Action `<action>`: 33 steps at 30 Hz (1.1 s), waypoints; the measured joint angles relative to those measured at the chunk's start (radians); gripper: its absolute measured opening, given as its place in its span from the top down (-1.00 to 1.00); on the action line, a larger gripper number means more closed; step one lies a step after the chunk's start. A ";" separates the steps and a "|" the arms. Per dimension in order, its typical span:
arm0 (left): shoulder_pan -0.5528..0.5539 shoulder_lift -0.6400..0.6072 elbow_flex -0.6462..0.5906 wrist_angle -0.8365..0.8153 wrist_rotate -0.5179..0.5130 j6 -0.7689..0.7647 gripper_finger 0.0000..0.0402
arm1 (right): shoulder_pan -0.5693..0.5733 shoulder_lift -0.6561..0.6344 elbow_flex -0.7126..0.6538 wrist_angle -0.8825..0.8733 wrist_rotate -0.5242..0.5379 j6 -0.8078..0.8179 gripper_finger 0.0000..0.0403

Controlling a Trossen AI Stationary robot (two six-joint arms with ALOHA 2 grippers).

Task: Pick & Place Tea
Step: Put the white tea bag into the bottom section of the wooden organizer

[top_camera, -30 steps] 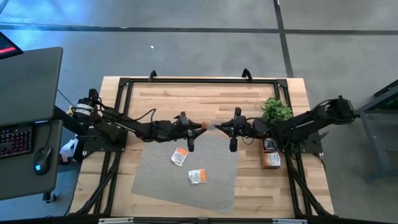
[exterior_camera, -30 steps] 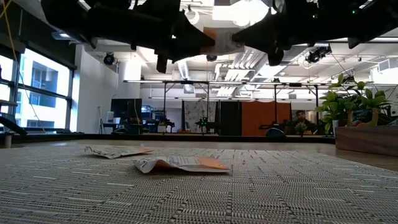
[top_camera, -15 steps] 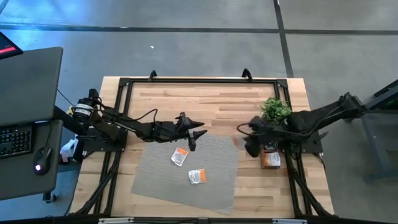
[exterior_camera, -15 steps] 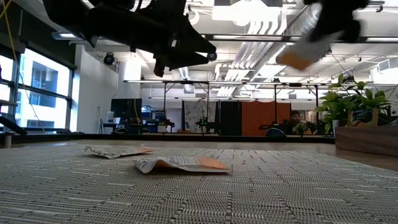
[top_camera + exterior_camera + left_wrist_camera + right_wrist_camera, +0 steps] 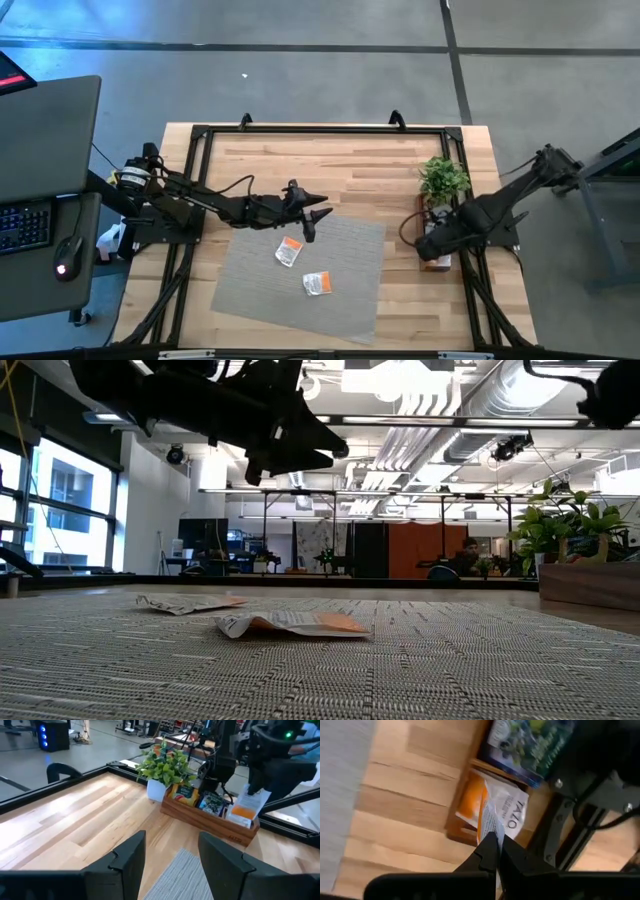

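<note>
- Here, I am a two-armed robot at a pale wooden table [image 5: 330, 165], with a grey woven mat [image 5: 300, 280] lying on its middle.
- My left gripper [image 5: 312, 218] hangs in the air above the mat's far edge, and its two dark fingers [image 5: 127, 860] stand apart with nothing between them.
- From the low view, that left gripper [image 5: 300, 445] sits high over the mat, well clear of the sachets below it.
- Two tea sachets lie flat on the mat, both white with orange.
- The first sachet [image 5: 289, 250] rests near the mat's middle, and the second sachet [image 5: 318, 284] lies just beside it, closer to the table's front edge.
- In the low view the second sachet [image 5: 290, 623] is the nearer one and the first sachet [image 5: 190, 603] lies behind it; they do not touch.
- My right gripper [image 5: 432, 248] is over at the right side of the table, above the narrow wooden tray [image 5: 436, 262].
- Its fingers [image 5: 490, 852] are pressed together on the edge of a white-and-orange sachet [image 5: 492, 810], which hangs over the end of the tray.
- In the left wrist view that held sachet [image 5: 247, 810] is just above the tray [image 5: 210, 820], and darker tea packets [image 5: 210, 802] stand inside the tray.
- A small green potted plant [image 5: 443, 178] stands at the tray's far end, touching or nearly touching it.
</note>
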 joint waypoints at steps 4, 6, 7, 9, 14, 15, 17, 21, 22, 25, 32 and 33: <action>0.000 0.000 0.000 0.000 0.000 0.000 0.11 | 0.004 0.000 -0.045 0.025 0.025 0.031 1.00; 0.000 0.000 0.000 -0.001 0.000 0.000 0.11 | 0.003 0.000 -0.061 0.026 0.041 0.032 1.00; 0.000 0.000 0.000 -0.001 0.000 0.000 0.11 | 0.003 -0.001 -0.069 0.031 0.040 0.032 0.99; 0.000 0.000 0.000 -0.004 0.000 0.000 0.11 | 0.003 -0.001 -0.087 0.051 0.022 0.033 0.98; 0.000 0.000 0.000 -0.005 0.000 0.000 0.11 | 0.003 -0.001 -0.143 0.114 -0.020 0.015 0.90; 0.000 0.000 0.000 -0.005 0.000 0.000 0.11 | 0.003 -0.001 -0.154 0.133 -0.026 0.002 0.88; 0.000 0.000 0.000 -0.004 0.000 0.000 0.11 | 0.003 -0.001 -0.172 0.166 -0.035 -0.016 0.83; 0.000 0.000 0.000 -0.004 -0.001 0.000 0.11 | 0.003 -0.001 -0.179 0.184 -0.036 -0.040 0.71; 0.000 0.000 0.000 -0.004 -0.003 0.000 0.11 | 0.002 -0.001 -0.179 0.183 -0.037 -0.047 0.68; 0.000 0.000 0.000 -0.004 -0.006 0.000 0.11 | 0.002 -0.001 -0.179 0.185 -0.061 -0.067 0.60; 0.000 0.000 0.000 0.006 -0.006 0.003 0.11 | -0.006 -0.034 -0.157 0.162 -0.134 -0.074 0.50; 0.000 0.000 0.000 0.004 -0.005 0.005 0.11 | -0.005 -0.042 -0.147 0.150 -0.109 -0.075 0.50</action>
